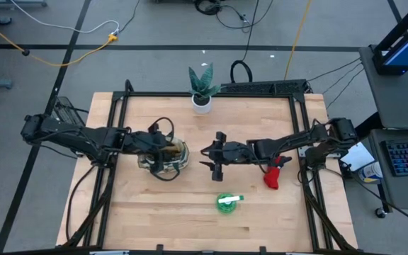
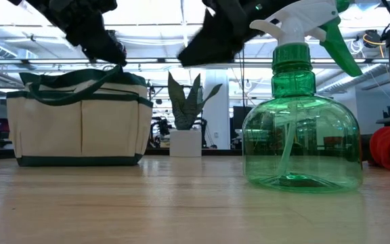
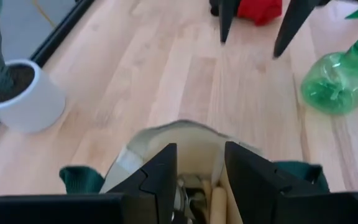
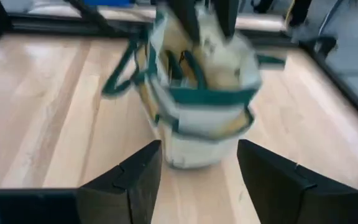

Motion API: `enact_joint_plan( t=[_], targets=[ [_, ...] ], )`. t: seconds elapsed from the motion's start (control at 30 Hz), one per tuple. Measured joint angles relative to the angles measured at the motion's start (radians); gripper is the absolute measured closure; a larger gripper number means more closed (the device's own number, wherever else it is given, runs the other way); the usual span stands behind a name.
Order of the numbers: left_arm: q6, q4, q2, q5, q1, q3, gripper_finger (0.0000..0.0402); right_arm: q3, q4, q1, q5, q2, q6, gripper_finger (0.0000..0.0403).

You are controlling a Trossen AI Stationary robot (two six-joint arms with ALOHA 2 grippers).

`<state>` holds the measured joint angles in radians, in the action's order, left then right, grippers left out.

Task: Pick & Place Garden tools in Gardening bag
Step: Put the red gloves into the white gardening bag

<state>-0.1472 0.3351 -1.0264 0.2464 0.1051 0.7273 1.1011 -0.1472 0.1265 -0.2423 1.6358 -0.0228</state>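
Observation:
The cream gardening bag (image 1: 167, 156) with green trim stands upright on its base at the table's left middle. Tools lie inside it, among them a wooden handle (image 3: 217, 202). My left gripper (image 3: 197, 168) hangs over the bag's mouth, slanting down, its fingers apart. My right gripper (image 1: 205, 159) hovers open to the right of the bag (image 4: 201, 106), pointing at it with nothing between its fingers. A red glove (image 1: 273, 177) lies on the table beneath the right arm. A green spray bottle (image 1: 227, 202) stands upright on its base toward the near edge. My left gripper stands with its fingers apart at the bag's rim (image 3: 179, 134). Whether they touch the rim or the tools inside, I cannot tell.
A green plant in a white pot (image 1: 202, 92) stands at the far edge, behind the gap between the two grippers. A black frame (image 1: 211, 93) borders the wooden table. Bare wood lies along the near edge on both sides of the bottle.

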Motion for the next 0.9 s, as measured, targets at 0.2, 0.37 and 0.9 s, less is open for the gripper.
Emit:
enact_joint_plan(
  t=[0.2,0.37,0.9],
  targets=[
    [0.014,-0.046,0.000,0.000,0.000,0.000,0.0261,0.000,0.099,0.014,-0.019,-0.055,-0.103,0.0202],
    [0.041,-0.087,0.000,0.001,0.000,0.000,0.0261,-0.001,0.166,0.028,-0.019,-0.092,-0.150,0.0203],
    [0.113,-0.184,0.000,0.001,0.000,0.000,0.0261,-0.002,0.473,0.052,-0.052,-0.174,-0.343,0.0206]
  ],
)
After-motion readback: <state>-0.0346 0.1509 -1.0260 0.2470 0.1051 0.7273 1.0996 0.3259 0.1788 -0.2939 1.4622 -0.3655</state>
